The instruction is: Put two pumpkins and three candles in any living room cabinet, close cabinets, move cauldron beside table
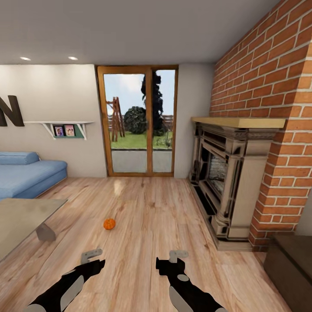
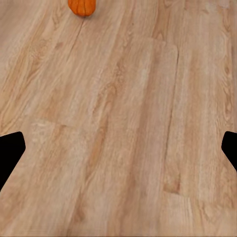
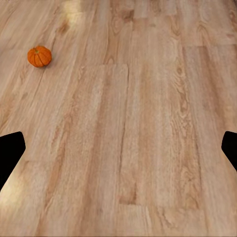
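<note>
On floor point(image 1: 143, 225), pumpkin point(image 1: 109, 223) ahead of fingers point(image 1: 92, 254)

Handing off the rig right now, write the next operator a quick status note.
Left gripper: open, empty, over bare floor.
Right gripper: open, empty.
One pumpkin lies on the floor ahead, nearer the left arm, off the table corner.
Cabinet is at the far right, past the fireplace.
Nothing visibly stowed yet. Left: stow pumpkins and candles, close cabinets, place cauldron by table.

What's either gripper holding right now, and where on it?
Nothing. Left gripper and right gripper are open and empty; the pumpkin sits on the floor ahead.
</note>
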